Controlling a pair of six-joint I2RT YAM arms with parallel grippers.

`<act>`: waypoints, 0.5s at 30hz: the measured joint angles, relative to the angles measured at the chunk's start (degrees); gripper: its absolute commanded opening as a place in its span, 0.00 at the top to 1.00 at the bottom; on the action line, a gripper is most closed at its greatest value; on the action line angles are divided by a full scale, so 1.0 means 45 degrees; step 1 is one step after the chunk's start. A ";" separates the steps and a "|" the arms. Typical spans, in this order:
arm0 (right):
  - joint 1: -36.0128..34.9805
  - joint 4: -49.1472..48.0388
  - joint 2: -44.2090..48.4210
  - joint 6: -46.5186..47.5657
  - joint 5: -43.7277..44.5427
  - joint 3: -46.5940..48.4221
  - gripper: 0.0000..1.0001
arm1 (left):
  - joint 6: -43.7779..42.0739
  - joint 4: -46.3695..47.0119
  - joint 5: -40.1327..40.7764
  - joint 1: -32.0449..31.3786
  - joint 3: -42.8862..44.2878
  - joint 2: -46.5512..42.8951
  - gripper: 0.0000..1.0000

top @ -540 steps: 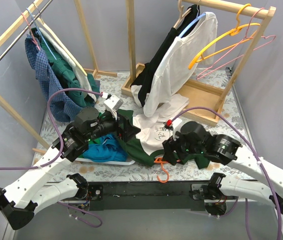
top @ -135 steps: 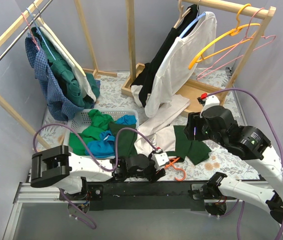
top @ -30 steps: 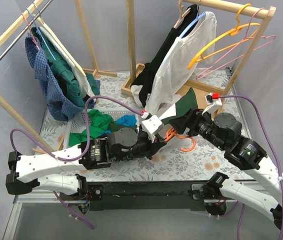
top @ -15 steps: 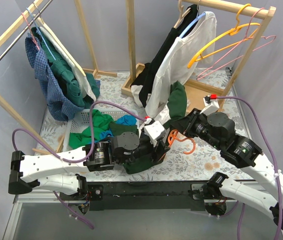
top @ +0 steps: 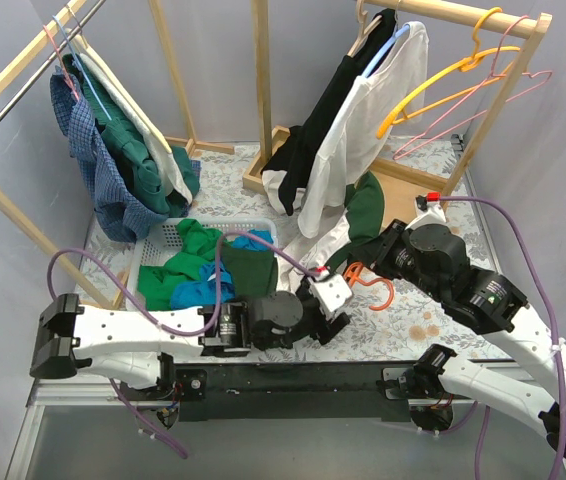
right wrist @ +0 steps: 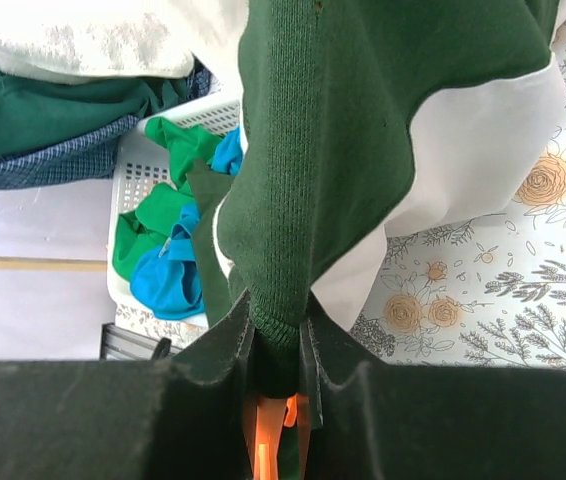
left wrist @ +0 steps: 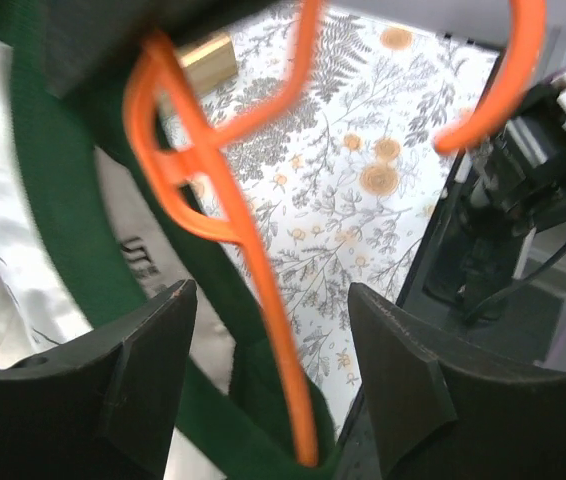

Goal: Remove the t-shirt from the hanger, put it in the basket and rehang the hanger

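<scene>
Jaws of the right gripper [right wrist: 275,345] are pinched narrow on a ribbed edge of the dark green knit t-shirt [right wrist: 363,100], and a sliver of the orange wire hanger [right wrist: 271,440] shows in the same pinch, just under the cloth. Seen from above, the t-shirt [top: 366,205] rises from the right gripper [top: 361,262] as a bunched, crumpled column. Its top is close against the pale garments hanging on the wooden rack [top: 433,190]. The hanger [top: 371,285] sticks out below that gripper, its hook curling above the floral-patterned bench [top: 413,320]. The left gripper [top: 333,300] sits just beside it, well above the bench, with its jaws spread wide. In the left wrist view the gap of the left gripper [left wrist: 268,295] frames the hanger's orange wire [left wrist: 253,260]. A band of the green t-shirt [left wrist: 53,200] runs down alongside the wire and into the space between the two fingers [left wrist: 153,370]. Neither finger is closed on wire or cloth, and whether either one brushes them cannot be told. A white printed cloth [left wrist: 3,260] lies under the green band. A white plastic basket [top: 163,238] of green and blue clothes stands further left on the bench, apart from both grippers.
</scene>
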State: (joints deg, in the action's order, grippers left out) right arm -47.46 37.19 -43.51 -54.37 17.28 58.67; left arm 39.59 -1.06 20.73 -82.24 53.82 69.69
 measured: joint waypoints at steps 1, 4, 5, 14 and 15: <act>-0.0005 0.0019 0.0000 -0.0063 0.0058 0.0019 0.99 | -0.0189 0.0233 0.0296 -0.0282 -0.0175 0.0165 0.38; 0.0000 0.0073 0.0000 -0.0233 0.0170 0.0039 0.99 | -0.0874 0.1127 0.1545 -0.1078 -0.0675 0.0738 0.38; 0.0000 0.0102 -0.0005 -0.0262 0.0180 0.0053 0.99 | -0.1141 0.1554 0.2142 -0.1331 -0.0835 0.0986 0.41; 0.0053 0.0209 -0.0019 -0.0306 0.0461 0.0262 0.99 | -0.3492 0.5003 0.6761 -0.1919 -0.1350 0.2885 0.93; 0.0053 0.0209 -0.0019 -0.0306 0.0461 0.0262 0.99 | -0.3628 0.5212 0.7048 -0.1919 -0.1379 0.2880 1.00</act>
State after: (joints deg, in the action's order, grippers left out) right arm -47.22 38.13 -43.59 -55.75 19.35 59.86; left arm 23.27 22.39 52.45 -90.87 47.62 82.65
